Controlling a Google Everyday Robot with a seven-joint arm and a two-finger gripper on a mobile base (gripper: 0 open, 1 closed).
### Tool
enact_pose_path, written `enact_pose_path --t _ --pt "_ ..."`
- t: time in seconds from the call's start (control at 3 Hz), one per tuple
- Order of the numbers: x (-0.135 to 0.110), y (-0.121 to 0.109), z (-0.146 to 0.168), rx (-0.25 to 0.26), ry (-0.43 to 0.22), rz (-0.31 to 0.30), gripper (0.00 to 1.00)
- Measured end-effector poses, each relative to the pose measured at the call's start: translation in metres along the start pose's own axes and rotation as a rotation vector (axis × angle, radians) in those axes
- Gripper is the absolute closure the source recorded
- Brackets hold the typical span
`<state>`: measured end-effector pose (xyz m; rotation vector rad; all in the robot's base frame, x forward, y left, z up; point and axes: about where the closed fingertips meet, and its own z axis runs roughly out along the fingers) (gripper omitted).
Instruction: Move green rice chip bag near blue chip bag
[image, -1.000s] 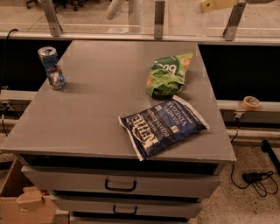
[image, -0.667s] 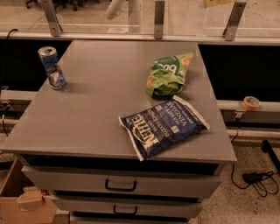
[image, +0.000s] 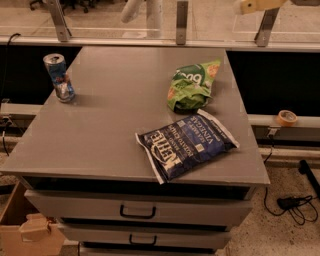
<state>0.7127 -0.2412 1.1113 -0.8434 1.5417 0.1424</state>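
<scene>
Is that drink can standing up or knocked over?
Upright: the can stands on its base at the table's left edge, top rim up. The gripper is at the picture's top right edge, far from it.

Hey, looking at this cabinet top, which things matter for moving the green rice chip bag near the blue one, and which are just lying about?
For the job: green rice chip bag; blue chip bag; gripper, at the picture's top right edge, away from both bags.
Just lying about: drink can; tape roll; cardboard box; cables.
</scene>
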Motion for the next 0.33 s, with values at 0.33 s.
enact_pose_path --t 0.33 --pt "-0.0038 -0.0041 -0.003 0.008 -0.006 -0.008 0.0"
